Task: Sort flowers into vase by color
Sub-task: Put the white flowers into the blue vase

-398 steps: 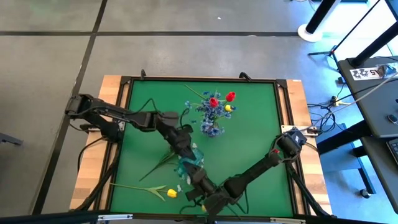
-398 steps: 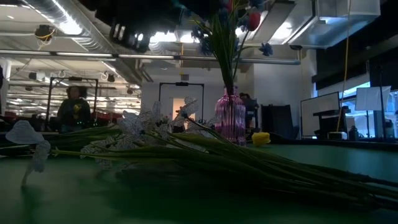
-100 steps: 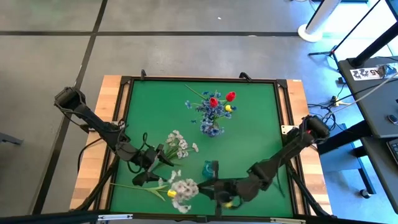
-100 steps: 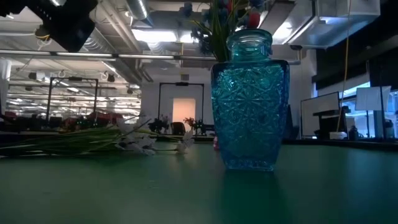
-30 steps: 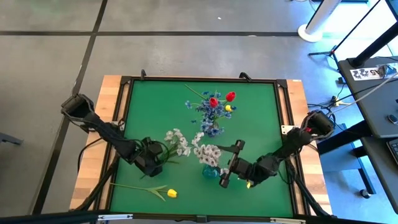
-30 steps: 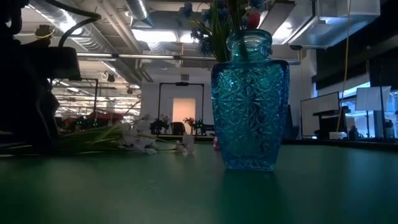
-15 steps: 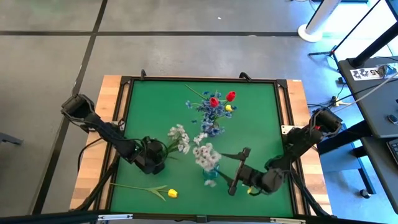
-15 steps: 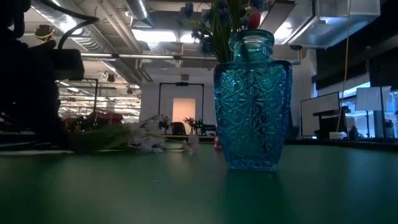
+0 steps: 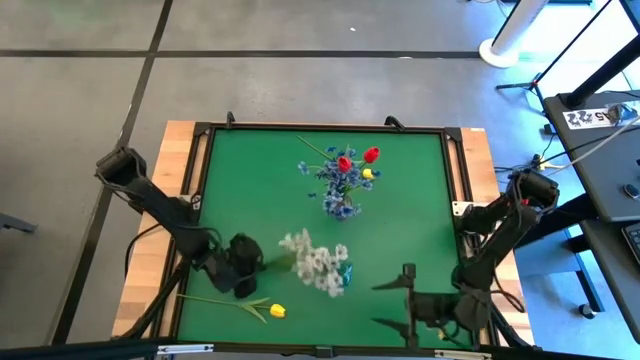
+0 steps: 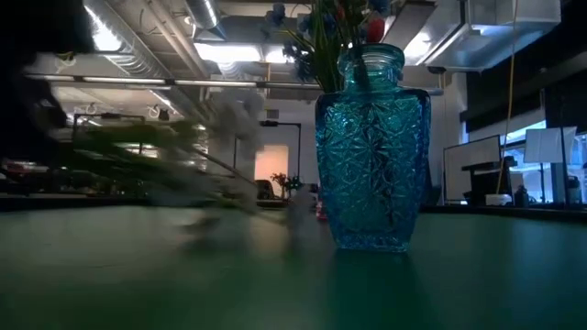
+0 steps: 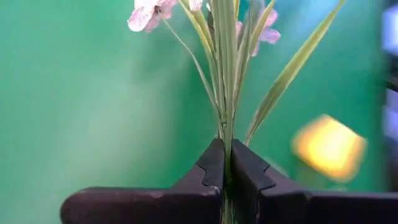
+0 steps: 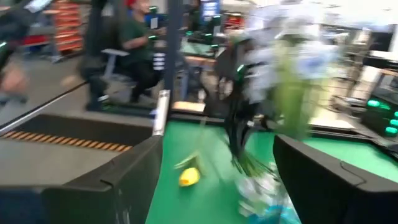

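White flower spray [image 9: 312,262] now lifted off desk [image 9: 400,215] toward teal vase [image 9: 343,272], left gripper [image 11: 225,163] fingers clamped on stems; right gripper [image 9: 408,300] backed off, fingers open.

Grey floor [image 9: 80,110] with dark seam lines around table. Wood frame [image 9: 140,280] borders green mat [image 9: 260,170]. Desk [image 9: 610,110] and cables at right, white pole base [image 9: 500,50] beyond. Low view: dim hall, ceiling ducts [image 10: 486,32], strip lights [image 10: 220,53], lit doorway [image 10: 272,170], monitor [image 10: 472,170] at right. Seated person [image 12: 140,53] far off.
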Motion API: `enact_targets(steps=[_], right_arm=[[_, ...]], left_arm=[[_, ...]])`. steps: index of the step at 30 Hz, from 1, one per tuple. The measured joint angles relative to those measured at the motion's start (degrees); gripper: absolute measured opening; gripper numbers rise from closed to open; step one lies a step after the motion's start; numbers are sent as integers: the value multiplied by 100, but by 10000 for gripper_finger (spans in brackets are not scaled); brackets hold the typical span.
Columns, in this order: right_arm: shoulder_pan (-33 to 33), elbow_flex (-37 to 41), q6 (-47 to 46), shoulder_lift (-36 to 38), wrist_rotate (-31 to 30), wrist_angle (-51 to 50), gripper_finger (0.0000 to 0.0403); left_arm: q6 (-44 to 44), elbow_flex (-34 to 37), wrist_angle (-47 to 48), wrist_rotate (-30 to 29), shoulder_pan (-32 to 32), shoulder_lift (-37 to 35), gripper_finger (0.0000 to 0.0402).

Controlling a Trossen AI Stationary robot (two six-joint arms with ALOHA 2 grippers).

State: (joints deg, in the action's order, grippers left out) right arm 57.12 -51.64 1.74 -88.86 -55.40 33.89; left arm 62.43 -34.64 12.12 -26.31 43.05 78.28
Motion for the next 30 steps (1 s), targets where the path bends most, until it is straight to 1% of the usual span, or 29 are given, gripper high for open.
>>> enact_targets(steps=[2, 3, 5, 7, 9, 11, 13, 15, 17, 21, 23, 26, 28, 30], right_arm=[[170, 0, -35, -1, 122, -163, 305], [222, 0, -93, -13, 184, -252, 305], [269, 0, -268, -55, 297, -428, 305], [221, 0, -396, -148, 322, -516, 305], [69, 0, -503, -274, 433, -538, 305], [-114, 0, -679, -443, 601, -497, 305], [-320, 0, -848, -657, 820, -363, 305], [-516, 0, -877, -890, 1020, -127, 305], [-708, -81, -757, -1157, 1046, 233, 305], [-1057, -632, 90, -1652, 1038, 1095, 305], [-1201, -1034, 480, -1882, 945, 1220, 303], [-1391, -1611, 752, -2073, 1016, 1059, 290], [-1501, -1920, 743, -2145, 1152, 907, 278], [-1557, -2104, 663, -2184, 1148, 817, 265]], left_arm=[[-3, -245, 34, 491, 221, -106, 6], [-38, -366, 18, 594, 314, -139, 6], [-435, -636, -239, 572, 461, -153, 6], [-1156, -821, -859, 445, 523, -151, 6], [-2068, -882, -1789, 330, 524, -151, 6], [-3076, -882, -2680, 210, 524, -151, 6], [-3901, -882, -3416, 156, 478, -122, 6], [-4532, -882, -3933, 142, 402, -50, 6], [-4991, -882, -4353, 139, 297, 72, 6], [-5424, -882, -5105, 434, -24, 497, 6], [-5528, -880, -5536, 603, -208, 763, 6], [-5684, -880, -5996, 635, -374, 1043, 6], [-5793, -879, -6172, 639, -456, 1151, 6], [-5861, -878, -6362, 670, -497, 1237, 6]])
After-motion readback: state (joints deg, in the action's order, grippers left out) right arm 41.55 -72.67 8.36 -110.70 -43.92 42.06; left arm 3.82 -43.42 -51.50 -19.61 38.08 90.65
